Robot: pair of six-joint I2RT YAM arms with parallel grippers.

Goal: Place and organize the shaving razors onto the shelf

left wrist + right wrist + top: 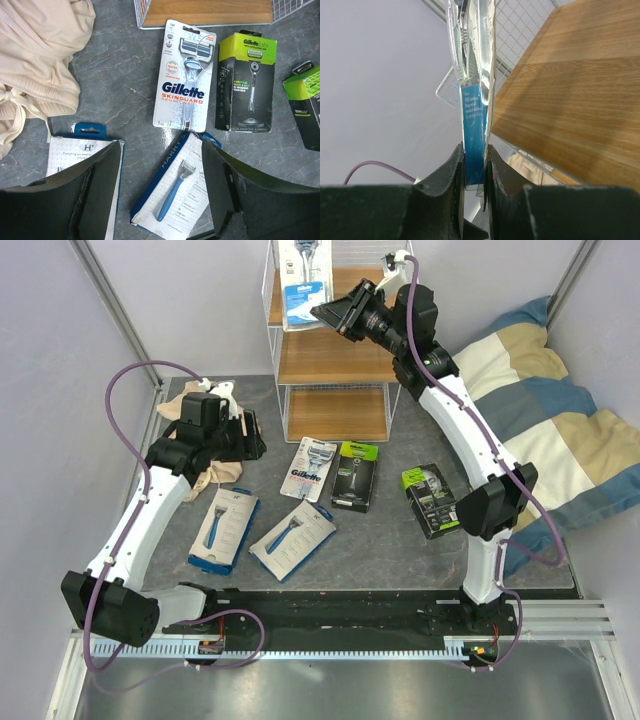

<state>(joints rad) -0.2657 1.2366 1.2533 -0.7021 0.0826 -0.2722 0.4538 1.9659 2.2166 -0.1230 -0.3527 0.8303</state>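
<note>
My right gripper (328,312) is shut on a white-and-blue blister card (305,285) and holds it upright at the left end of the shelf's (335,358) top board; the right wrist view shows the card's edge (474,135) pinched between my fingers beside the board (560,100). My left gripper (255,435) is open and empty above the mat. Below it lie two white packs with blue razors (177,187) (80,155), the second blister card (185,75) and a black-and-green box (246,82). Another black-and-green box (432,500) lies to the right.
A beige cloth (37,65) lies bunched at the left of the mat. A striped cushion (545,420) fills the right side. The shelf's lower boards (335,412) are bare. White walls stand at the back and left.
</note>
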